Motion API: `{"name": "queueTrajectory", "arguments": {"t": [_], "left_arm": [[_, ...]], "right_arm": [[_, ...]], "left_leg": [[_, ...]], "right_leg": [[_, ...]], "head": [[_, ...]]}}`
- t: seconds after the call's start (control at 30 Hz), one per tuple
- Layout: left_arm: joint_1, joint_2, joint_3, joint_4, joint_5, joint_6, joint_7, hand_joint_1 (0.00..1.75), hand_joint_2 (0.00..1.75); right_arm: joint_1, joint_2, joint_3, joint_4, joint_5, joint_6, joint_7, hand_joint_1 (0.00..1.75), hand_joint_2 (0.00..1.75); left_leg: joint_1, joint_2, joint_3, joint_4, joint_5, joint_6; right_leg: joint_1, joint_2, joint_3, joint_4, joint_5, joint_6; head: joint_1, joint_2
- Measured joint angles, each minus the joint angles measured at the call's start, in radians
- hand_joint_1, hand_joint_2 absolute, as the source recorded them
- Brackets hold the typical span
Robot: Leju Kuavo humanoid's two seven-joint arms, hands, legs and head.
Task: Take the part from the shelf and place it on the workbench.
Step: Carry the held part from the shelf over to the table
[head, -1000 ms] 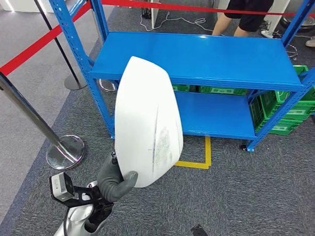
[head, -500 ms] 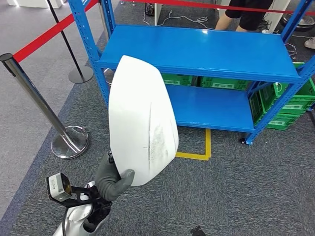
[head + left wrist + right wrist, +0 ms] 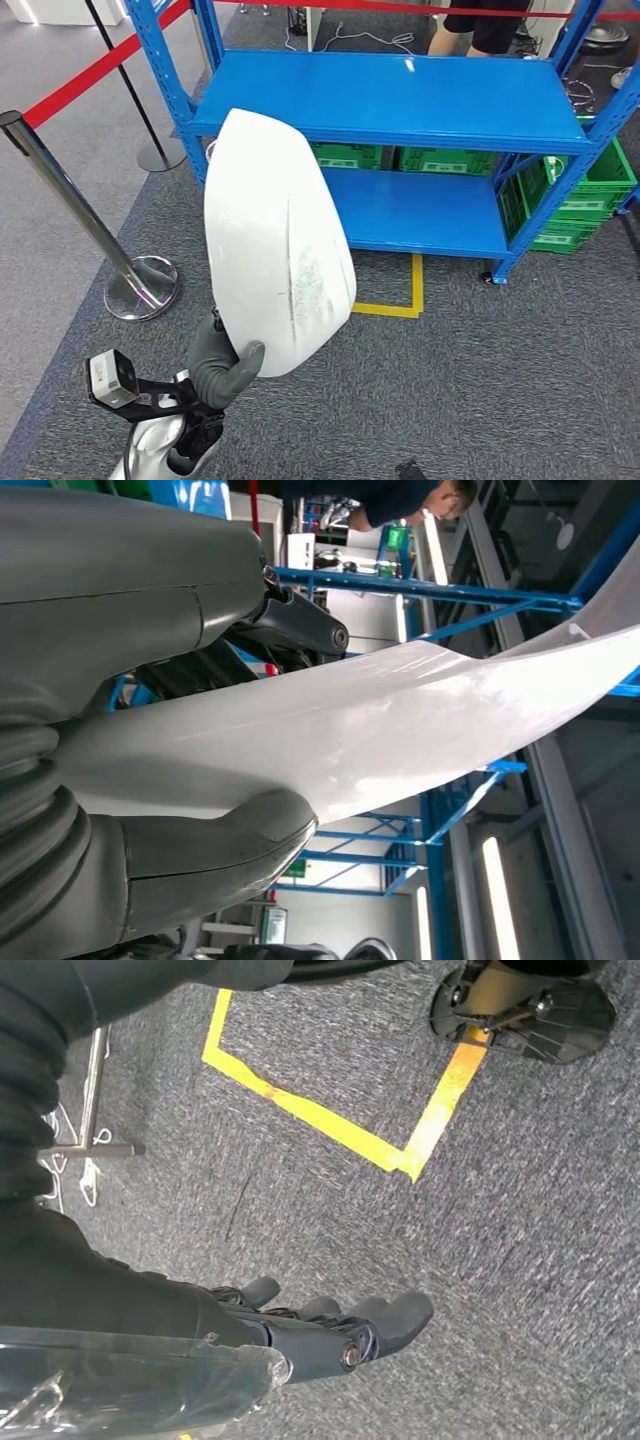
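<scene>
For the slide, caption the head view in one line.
Left hand holds the white part upright above grey carpet, in front of the blue shelf.

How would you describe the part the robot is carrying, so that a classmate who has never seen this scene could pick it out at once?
Start at the blue metal shelf standing on grey carpet. In front of it, the robot's left hand grips the lower edge of a large white curved panel and holds it upright. It is the one white, shell-like piece here, with a grey scuffed patch on its face, unlike the green crates by the shelf.
</scene>
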Motion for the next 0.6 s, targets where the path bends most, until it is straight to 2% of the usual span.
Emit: {"name": "queueTrajectory", "arguments": {"t": [0.03,0.1,0.17,0.2,0.27,0.3,0.33,0.37,0.4,0.43,0.5,0.53,0.6], "left_arm": [[0.0,-0.001,0.0,0.0,0.0,0.0,0.0,1.64,1.75],[0.0,-0.003,0.001,0.0,0.0,-0.001,0.0,1.64,1.75],[0.0,-0.005,0.002,0.0,0.0,-0.001,0.0,1.64,1.75],[0.0,-0.006,0.002,0.0,0.0,0.0,0.001,1.64,1.75],[0.001,-0.007,0.004,0.0,0.004,0.008,0.01,1.64,1.75],[0.003,-0.007,0.005,0.001,0.009,0.017,0.018,1.64,1.75],[0.005,-0.007,0.008,0.002,0.016,0.028,0.028,1.64,1.75],[0.008,-0.008,0.012,0.003,0.024,0.043,0.039,1.64,1.75],[0.012,-0.011,0.016,0.004,0.03,0.062,0.05,1.64,1.75],[0.015,-0.015,0.021,0.005,0.033,0.085,0.061,1.64,1.75],[0.018,-0.024,0.028,0.005,0.032,0.13,0.074,1.64,1.75],[0.018,-0.027,0.03,0.005,0.027,0.146,0.076,1.64,1.75],[0.018,-0.028,0.032,0.005,0.004,0.16,0.069,1.64,1.75]], "right_arm": [[-0.001,0.0,-0.002,0.0,0.0,0.0,0.0,0.0,1.75],[-0.002,0.0,-0.004,0.0,0.0,0.0,-0.001,0.0,1.75],[-0.002,0.0,-0.007,0.0,0.0,0.0,-0.001,0.0,1.75],[-0.003,0.0,-0.008,0.0,-0.001,0.0,-0.002,0.0,1.75],[-0.003,0.0,-0.01,0.0,-0.007,-0.002,-0.01,0.0,1.75],[-0.004,0.0,-0.012,0.0,-0.011,-0.003,-0.014,0.0,1.75],[-0.003,0.0,-0.015,0.0,-0.017,-0.003,-0.018,0.0,1.75],[-0.003,0.0,-0.018,0.0,-0.022,-0.003,-0.02,0.0,1.75],[-0.001,-0.001,-0.023,0.0,-0.026,-0.002,-0.021,0.0,1.75],[0.0,-0.001,-0.027,0.0,-0.03,0.0,-0.023,0.0,1.75],[0.0,0.0,-0.033,0.0,-0.033,0.008,-0.029,0.0,1.75],[0.001,0.0,-0.034,0.0,-0.032,0.014,-0.033,0.0,1.75],[0.005,0.0,-0.035,0.0,-0.027,0.025,-0.038,0.0,1.75]], "left_leg": [[-0.001,0.0,0.015,-0.03,0.002,0.004],[0.0,0.0,0.015,-0.047,-0.005,0.012],[0.006,0.0,0.013,-0.056,-0.006,0.021],[0.009,0.0,0.012,-0.058,-0.004,0.024],[0.009,0.001,0.01,-0.059,-0.002,0.028],[0.009,0.001,0.009,-0.058,-0.002,0.029],[0.009,0.001,0.009,-0.057,-0.001,0.029],[0.009,0.001,0.008,-0.056,-0.001,0.03],[0.009,0.001,0.008,-0.054,-0.001,0.029],[0.01,0.0,0.008,-0.052,-0.002,0.028],[0.006,-0.002,0.004,-0.044,-0.002,0.021],[0.004,-0.002,-0.001,-0.041,-0.001,0.016],[0.002,-0.002,-0.011,-0.036,0.005,0.007]], "right_leg": [[0.002,0.0,-0.003,0.001,0.001,0.004],[0.004,-0.001,-0.011,0.003,0.005,0.013],[0.005,-0.001,-0.025,0.022,-0.011,0.023],[0.005,-0.001,-0.041,0.055,-0.034,0.027],[0.003,0.0,-0.099,0.186,-0.102,0.034],[0.003,0.0,-0.128,0.253,-0.126,0.037],[0.003,0.0,-0.147,0.296,-0.135,0.039],[0.002,0.0,-0.146,0.298,-0.123,0.04],[0.001,0.0,-0.127,0.259,-0.094,0.04],[-0.001,0.0,-0.094,0.193,-0.056,0.041],[-0.004,0.002,-0.034,0.067,-0.01,0.04],[-0.004,0.003,-0.021,0.036,-0.004,0.037],[-0.003,0.006,-0.024,0.028,-0.005,0.025]], "head": [[0.0,0.0],[0.001,0.0],[0.002,0.0],[0.005,0.0],[0.008,0.0],[0.008,0.0],[0.008,0.0],[0.008,0.0],[0.008,0.0],[0.008,0.0],[0.008,0.0],[0.007,0.0],[0.006,0.0]]}}
